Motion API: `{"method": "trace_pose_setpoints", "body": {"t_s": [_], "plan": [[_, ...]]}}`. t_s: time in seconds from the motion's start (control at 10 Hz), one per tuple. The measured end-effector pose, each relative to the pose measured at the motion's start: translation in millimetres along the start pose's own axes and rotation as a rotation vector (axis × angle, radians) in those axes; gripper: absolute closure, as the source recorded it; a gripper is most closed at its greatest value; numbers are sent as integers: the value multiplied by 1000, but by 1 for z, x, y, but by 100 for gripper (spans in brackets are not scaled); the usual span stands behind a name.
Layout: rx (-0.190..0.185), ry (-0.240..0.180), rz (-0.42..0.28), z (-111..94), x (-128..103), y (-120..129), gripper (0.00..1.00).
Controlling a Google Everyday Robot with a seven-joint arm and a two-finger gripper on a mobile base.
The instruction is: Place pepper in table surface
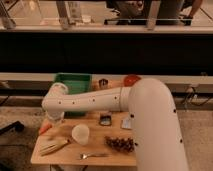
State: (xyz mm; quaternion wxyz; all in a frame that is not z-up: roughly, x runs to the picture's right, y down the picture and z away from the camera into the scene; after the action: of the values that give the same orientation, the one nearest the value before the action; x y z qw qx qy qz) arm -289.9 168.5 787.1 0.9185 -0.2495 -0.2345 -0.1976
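The pepper (45, 128) is at the table's (95, 148) left edge, about midway along it. Only its orange-red end shows, just beside the gripper (54, 121). Its long axis runs on a slant: one end toward the left edge and the front, the other up and to the right, under the gripper. Which end is the tip cannot be told.

The arm (100, 100) reaches from the right across the table's middle and bends down at the left side. The gripper hangs low over the left edge, right at the pepper. Its jaws are closed. Whether they have hold of the pepper or only touch it cannot be told, as the wrist hides that spot.

One of each thing is on the table:
- one green tray (75, 82) at the back left corner, partly behind the arm
- one small dark can (103, 83) at the back edge, right of the tray
- one round orange fruit (132, 80) at the back edge, further right
- one white cup (80, 133) near the middle, toward the front
- one pale yellow banana-like item (54, 147) near the front left corner
- one fork (93, 155) along the front edge
- one bunch of dark grapes (120, 143) toward the front right
- one small dark packet (105, 119) in the middle, just below the arm
- one pale packet (127, 123) to its right
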Motion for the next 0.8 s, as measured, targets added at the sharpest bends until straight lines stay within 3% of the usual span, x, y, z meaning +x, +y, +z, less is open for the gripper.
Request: {"method": "trace_pose_setpoints", "body": {"t_s": [0.3, 0.4, 0.8], "plan": [[13, 13, 3, 0, 1, -11, 97], [13, 24, 11, 2, 6, -16, 93], [-5, 50, 10, 17, 13, -19, 52]]}}
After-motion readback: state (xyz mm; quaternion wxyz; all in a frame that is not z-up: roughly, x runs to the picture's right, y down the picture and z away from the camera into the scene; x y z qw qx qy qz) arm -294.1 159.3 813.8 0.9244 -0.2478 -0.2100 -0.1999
